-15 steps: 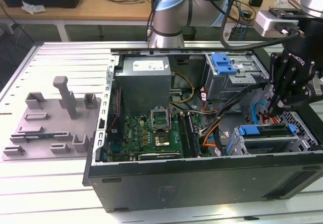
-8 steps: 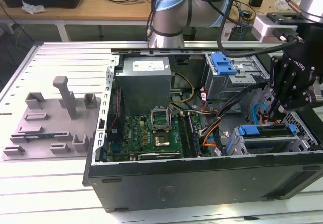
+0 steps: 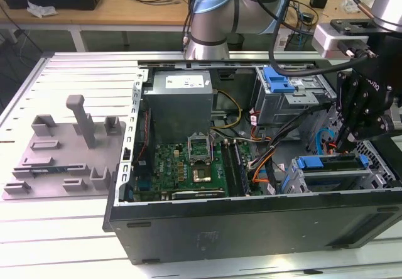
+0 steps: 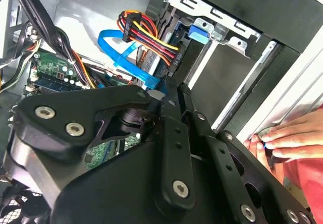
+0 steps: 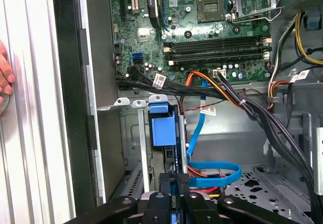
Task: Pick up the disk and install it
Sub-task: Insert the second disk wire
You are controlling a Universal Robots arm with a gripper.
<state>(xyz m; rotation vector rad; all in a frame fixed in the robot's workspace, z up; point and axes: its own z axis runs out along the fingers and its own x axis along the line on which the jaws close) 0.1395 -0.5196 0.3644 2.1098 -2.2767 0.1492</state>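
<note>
Ribbed aluminium forms the table (image 3: 75,71), on which a large black open computer case (image 3: 251,229) is laid on its side. A grey-and-blue robot arm (image 3: 210,21) is seen beyond the case's far wall. A grey metal power supply box (image 3: 182,100) is set against that far wall; a white label is carried on its top, its print too small to make out. A green motherboard (image 3: 188,166) is spread over the case floor. A grey plastic fixture tray (image 3: 63,153) is placed on the table at the exterior view's left of the case.

The disk (image 3: 326,163), a silver drive in a blue plastic carrier (image 5: 164,125), is stood on edge in the metal drive cage (image 3: 377,166) at the case's near corner on the exterior view's right. Its long axis is laid along the near wall.

The black gripper (image 3: 352,134) (image 5: 175,181) is held just above the disk; it is clamped nearly shut. A person's hand (image 4: 287,138) is rested on the aluminium beside the case wall. Small white tags (image 5: 160,80) are fixed to the cables, unreadable.
</note>
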